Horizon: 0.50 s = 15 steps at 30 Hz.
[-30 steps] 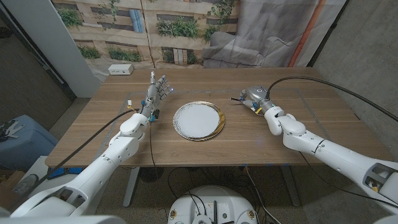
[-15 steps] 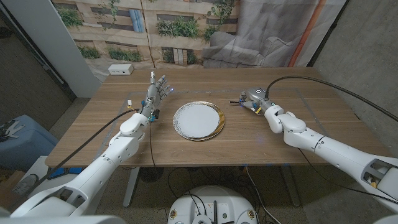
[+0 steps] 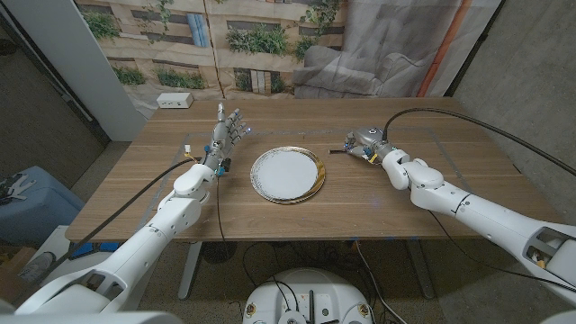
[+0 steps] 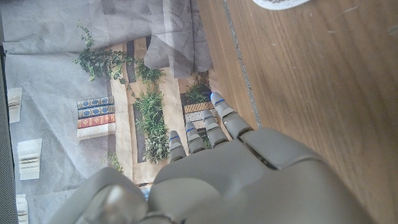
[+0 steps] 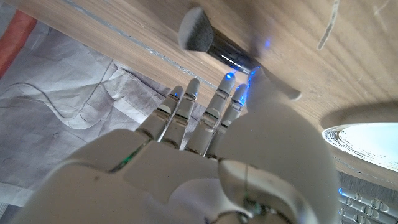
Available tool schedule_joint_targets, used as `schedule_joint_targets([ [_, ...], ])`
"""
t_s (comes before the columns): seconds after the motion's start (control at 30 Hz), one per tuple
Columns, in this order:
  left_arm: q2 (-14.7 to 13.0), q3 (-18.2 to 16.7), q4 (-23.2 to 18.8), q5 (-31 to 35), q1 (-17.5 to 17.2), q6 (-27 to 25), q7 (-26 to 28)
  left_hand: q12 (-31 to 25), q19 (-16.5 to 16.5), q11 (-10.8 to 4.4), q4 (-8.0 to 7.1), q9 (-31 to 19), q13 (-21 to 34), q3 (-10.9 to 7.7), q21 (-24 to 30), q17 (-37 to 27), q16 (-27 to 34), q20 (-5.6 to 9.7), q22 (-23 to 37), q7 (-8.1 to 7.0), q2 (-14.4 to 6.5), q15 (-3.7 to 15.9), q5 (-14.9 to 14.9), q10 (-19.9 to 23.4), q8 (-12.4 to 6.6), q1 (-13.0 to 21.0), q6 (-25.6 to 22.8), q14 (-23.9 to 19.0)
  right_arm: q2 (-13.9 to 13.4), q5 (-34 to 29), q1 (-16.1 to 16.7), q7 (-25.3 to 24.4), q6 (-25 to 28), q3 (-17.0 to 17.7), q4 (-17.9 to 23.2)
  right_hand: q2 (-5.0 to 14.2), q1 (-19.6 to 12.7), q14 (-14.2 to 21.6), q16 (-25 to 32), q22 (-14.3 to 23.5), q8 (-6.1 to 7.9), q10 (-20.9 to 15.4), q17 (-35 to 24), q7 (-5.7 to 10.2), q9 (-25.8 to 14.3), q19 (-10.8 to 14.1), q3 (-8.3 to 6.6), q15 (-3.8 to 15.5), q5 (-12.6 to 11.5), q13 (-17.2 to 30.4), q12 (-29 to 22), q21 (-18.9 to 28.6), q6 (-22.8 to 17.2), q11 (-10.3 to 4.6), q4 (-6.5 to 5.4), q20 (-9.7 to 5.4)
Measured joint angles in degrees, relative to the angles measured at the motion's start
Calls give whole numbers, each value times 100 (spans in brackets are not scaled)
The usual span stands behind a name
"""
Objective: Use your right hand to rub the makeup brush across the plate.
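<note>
So the plate, white with a gold rim, sits around the middle of the wooden tabletop. The right hand is over to the right of it, fingers stretched out loosely toward the makeup brush, which lies on the wood just beyond the fingertips; can't tell if they're touching it, but nothing's gripped. The left hand is on the plate's left side, standing up with fingers straight and spread, holding nothing. There's also a small white box at the far left edge.
</note>
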<state>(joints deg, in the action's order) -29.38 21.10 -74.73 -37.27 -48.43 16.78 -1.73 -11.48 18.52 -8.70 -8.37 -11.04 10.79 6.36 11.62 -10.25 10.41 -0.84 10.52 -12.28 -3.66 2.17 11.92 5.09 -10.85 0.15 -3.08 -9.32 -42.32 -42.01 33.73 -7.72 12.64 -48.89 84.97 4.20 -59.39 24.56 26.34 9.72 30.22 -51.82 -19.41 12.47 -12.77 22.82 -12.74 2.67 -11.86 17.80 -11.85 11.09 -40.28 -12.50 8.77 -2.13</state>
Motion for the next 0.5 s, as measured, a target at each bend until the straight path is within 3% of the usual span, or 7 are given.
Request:
schedule_joint_targets([
  [0.17,0,0,0,0,0,-2,0,0,0,0,0,0,0,0,0,0,0,0,0,0,0,0,0,0,0,0,0,0,-29,2,2,127,39,21,99,-165,167,-207,-81,0,-153,371,-15,-4,26,-104,139,-20,0,0,42,0,274,-1,-15,104],
  [0.5,-1,0,0,0,0,-3,-1,0,0,0,0,0,0,0,0,0,0,0,0,0,0,0,0,0,0,0,0,0,-91,23,32,332,83,71,259,-292,566,-513,-263,0,-431,984,25,9,54,-305,283,-23,0,-54,87,0,731,0,-109,305],
])
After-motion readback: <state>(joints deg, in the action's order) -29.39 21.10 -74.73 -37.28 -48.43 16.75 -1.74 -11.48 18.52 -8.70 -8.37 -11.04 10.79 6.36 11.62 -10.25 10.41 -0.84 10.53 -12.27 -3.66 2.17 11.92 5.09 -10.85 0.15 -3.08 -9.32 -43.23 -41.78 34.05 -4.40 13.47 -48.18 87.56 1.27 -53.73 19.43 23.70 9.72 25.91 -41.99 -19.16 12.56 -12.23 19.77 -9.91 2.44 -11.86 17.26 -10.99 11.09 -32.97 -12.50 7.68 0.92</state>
